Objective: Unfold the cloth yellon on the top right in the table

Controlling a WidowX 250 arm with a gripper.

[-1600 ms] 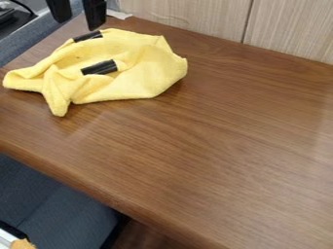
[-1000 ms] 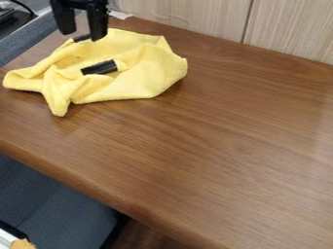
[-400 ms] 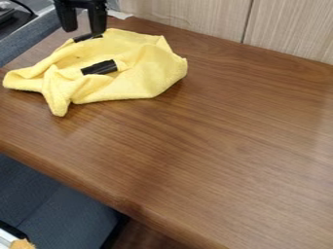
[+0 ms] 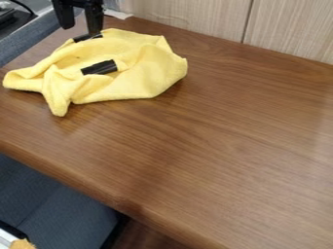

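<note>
While the yellow cloth (image 4: pixel 146 73) lies crumpled on the upper left part of the table (image 4: pixel 214 146), the brown wood extends broadly from its right side and also from its near side. The near edge of the table runs at a slant down to the bottom of the camera view, with a dark blue seat (image 4: pixel 58 209) below it. Along the far edge stands a pale wooden panel (image 4: pixel 189 14), and near this edge I see a white scrap (image 4: pixel 118 14). One pointed corner of the cloth is directed towards the near edge. A black strip (image 4: pixel 100 67) lies amid the folds, and a second black strip (image 4: pixel 88 36) is at the far side of the cloth. As for the black gripper (image 4: pixel 81 30), it hangs downwards at the upper left, by the far side of the cloth, and its two fingers stand wide apart. One fingertip is very close to the second black strip; whether it touches, I cannot tell
</note>
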